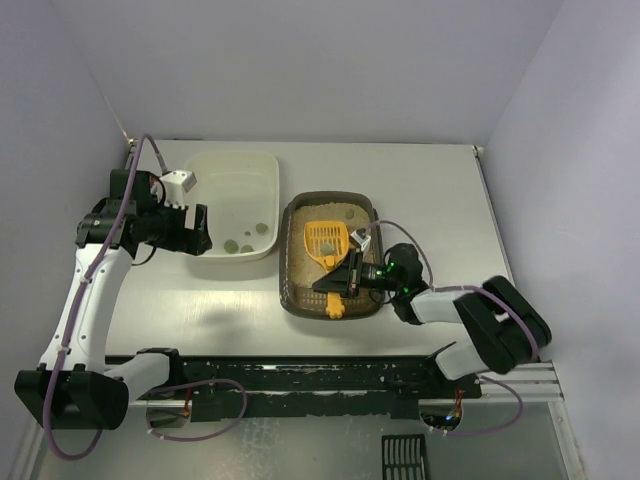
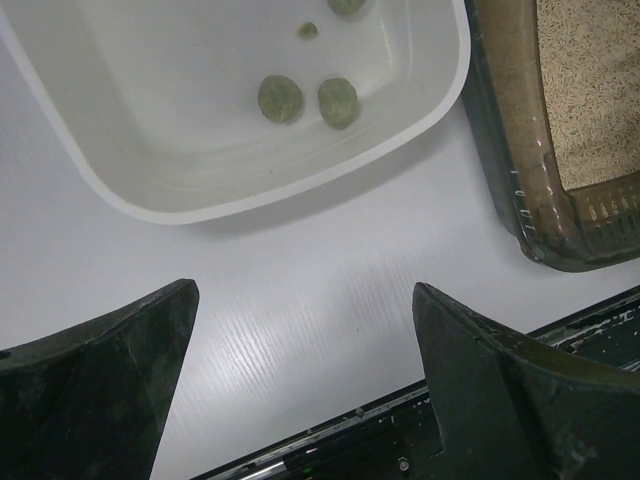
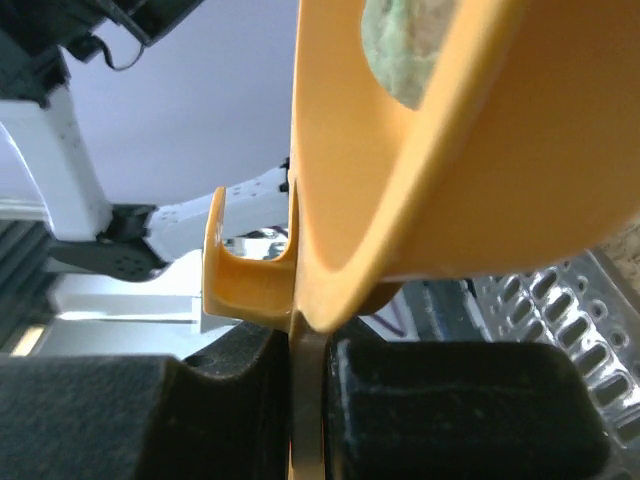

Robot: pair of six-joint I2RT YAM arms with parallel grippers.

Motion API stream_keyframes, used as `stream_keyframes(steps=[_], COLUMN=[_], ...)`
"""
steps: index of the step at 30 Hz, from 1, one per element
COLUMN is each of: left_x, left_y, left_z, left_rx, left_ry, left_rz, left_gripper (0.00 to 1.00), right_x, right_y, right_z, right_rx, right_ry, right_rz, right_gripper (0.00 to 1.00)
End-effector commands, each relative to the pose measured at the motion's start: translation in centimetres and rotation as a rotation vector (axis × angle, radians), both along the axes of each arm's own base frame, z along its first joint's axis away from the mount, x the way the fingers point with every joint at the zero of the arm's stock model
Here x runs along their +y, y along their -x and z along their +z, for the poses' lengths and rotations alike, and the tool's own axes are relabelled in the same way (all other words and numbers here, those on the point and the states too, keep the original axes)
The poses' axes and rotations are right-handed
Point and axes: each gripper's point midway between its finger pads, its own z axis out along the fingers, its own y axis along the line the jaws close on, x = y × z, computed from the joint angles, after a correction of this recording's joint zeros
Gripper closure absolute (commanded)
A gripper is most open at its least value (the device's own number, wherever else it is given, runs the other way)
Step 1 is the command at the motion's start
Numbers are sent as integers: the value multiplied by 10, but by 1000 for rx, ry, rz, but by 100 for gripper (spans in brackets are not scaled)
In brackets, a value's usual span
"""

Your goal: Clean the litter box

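Note:
The dark brown litter box (image 1: pixel 290 290) with beige litter sits at the table's middle; its corner shows in the left wrist view (image 2: pixel 520 150). My right gripper (image 1: pixel 345 277) is shut on the handle of a yellow slotted scoop (image 1: pixel 326 242) held over the litter. The scoop (image 3: pixel 450 170) carries a grey-green clump (image 3: pixel 410 50). My left gripper (image 1: pixel 197 230) is open and empty, above bare table beside the cream-white tub (image 1: pixel 232 160), which holds several clumps (image 2: pixel 280 98).
The black rail (image 1: pixel 330 385) runs along the table's near edge. White walls close in the back and sides. A black grate (image 1: pixel 405 460) lies below the rail at the front.

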Motion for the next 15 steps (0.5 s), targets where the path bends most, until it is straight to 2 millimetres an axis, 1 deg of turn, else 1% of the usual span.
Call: stream_keyframes(steps=[1, 3, 4, 6, 7, 8, 9, 12, 13, 14, 15], left_x=[-3, -2, -2, -3, -4, -5, -5, -2, -1, 0, 0], left_y=[-7, -9, -9, -10, -10, -10, -10, -11, -12, -11, -12], left_z=[-2, -7, -9, -11, -12, -13, -14, -15, -15, -15, -14], left_rx=[-5, 12, 19, 31, 35, 38, 42, 45, 42, 42, 38], left_ry=[15, 13, 12, 15, 20, 23, 21, 9, 5, 4, 4], left_rz=[-20, -16, -14, -21, -29, -34, -34, -16, -11, -9, -9], left_gripper=[0, 1, 1, 1, 1, 1, 1, 1, 1, 1, 1], right_x=[0, -9, -16, -28, -31, -31, -27, -15, -11, -11, -11], right_y=[-6, -22, -28, -36, -38, -35, -31, -10, -8, -4, -2], right_z=[24, 5, 0, -1, 1, 3, 8, 21, 32, 36, 35], right_rx=[-157, -201, -218, -230, -241, -246, -254, -247, -283, -277, -256], right_ry=[41, 280, 372, 495, 521, 513, 468, 275, 192, 143, 121], right_rz=[-13, -78, -103, -136, -141, -127, -104, -34, -28, -19, -16], right_gripper=[100, 100, 100, 100, 100, 100, 100, 100, 100, 100, 100])
